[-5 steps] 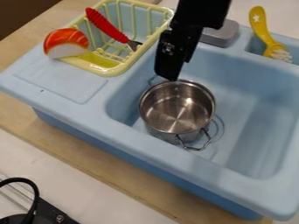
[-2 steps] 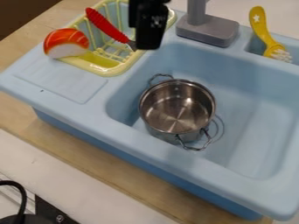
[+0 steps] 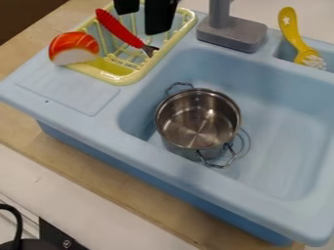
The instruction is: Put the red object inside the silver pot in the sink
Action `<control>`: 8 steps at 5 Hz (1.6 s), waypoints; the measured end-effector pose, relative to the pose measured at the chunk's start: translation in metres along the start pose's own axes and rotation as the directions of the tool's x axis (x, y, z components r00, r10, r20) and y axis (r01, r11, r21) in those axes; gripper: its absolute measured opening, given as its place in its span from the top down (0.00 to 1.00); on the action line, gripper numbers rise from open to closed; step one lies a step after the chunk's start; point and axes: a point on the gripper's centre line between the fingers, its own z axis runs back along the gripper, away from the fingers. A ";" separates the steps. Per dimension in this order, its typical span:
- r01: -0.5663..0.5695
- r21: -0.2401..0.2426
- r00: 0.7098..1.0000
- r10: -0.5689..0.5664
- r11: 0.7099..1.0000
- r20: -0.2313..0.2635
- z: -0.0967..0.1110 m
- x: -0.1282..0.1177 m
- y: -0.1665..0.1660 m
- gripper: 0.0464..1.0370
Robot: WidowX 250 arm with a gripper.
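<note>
Hovering tool (image 3: 141, 22) | spread open, empty | red-handled utensil (image 3: 118, 27) just below, in rack (image 3: 122, 79)

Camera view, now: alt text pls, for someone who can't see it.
Open black gripper over a yellow dish rack holding a red-handled utensil; an empty silver pot sits in the blue toy sink. A rounded red-and-white piece is at the rack's edge, a yellow brush at upper right.
</note>
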 end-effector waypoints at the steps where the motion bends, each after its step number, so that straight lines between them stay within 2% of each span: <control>1: -0.265 0.000 0.963 0.265 0.964 0.053 -0.003 0.002 0.019 0.05; 2: -0.489 -0.030 0.866 0.489 0.872 0.105 -0.005 0.006 0.028 0.05; 3: -0.703 -0.031 0.696 0.696 0.711 0.177 -0.005 0.002 0.034 0.05; 4: -0.855 -0.084 0.488 0.850 0.511 0.199 -0.004 0.001 0.044 0.05; 5: -0.948 -0.135 0.258 0.945 0.288 0.203 -0.003 -0.001 0.055 0.05; 6: -0.983 -0.181 -0.012 0.973 0.031 0.232 -0.009 -0.001 0.064 0.05; 7: -0.953 -0.213 -0.264 0.934 -0.215 0.242 -0.016 0.004 0.069 0.05; 8: -0.896 -0.245 -0.422 0.881 -0.370 0.214 -0.030 0.011 0.073 0.05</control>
